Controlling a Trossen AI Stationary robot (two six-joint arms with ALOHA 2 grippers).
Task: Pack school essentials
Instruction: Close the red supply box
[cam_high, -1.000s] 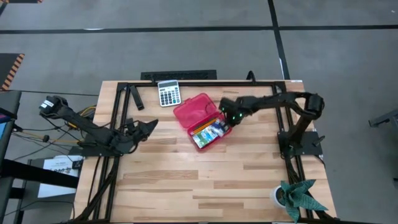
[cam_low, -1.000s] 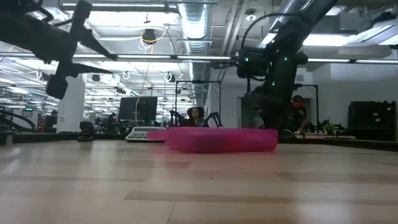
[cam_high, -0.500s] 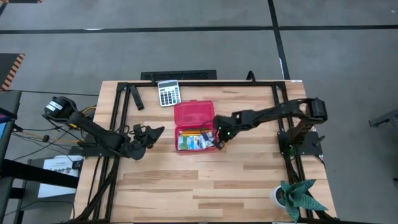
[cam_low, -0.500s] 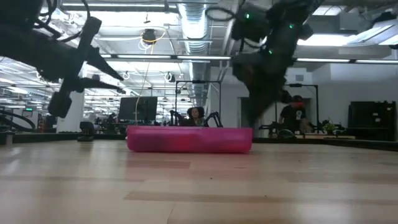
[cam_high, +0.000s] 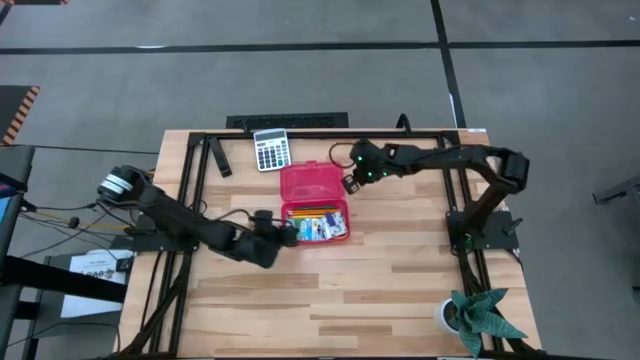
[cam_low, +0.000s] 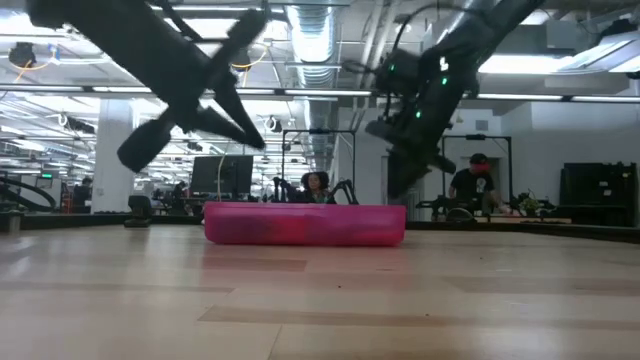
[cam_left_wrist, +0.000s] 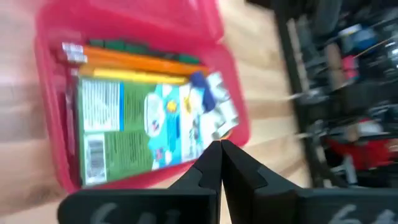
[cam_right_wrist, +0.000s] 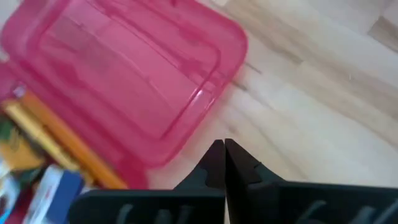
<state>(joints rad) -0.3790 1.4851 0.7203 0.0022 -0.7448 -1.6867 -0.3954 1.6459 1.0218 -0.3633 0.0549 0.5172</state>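
Red case (cam_high: 314, 205) lies open mid-table with the printed packets (cam_left_wrist: 134, 127) and pencils (cam_left_wrist: 134, 62) already inside — packing looks done, only the lid left. My left gripper (cam_high: 285, 232), clenched empty, sits beside its tray; my right gripper (cam_high: 352, 181), also clenched, hovers by the lid.

Green-and-white packet (cam_left_wrist: 127, 134), orange pencils (cam_left_wrist: 140, 62) and seemingly a blue piece (cam_left_wrist: 198, 79) lie flat inside the case.

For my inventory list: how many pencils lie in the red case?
At least 3: an orange pencil, a yellow pencil and a dark green pencil, side by side along one wall of the red case. Others may be hidden.
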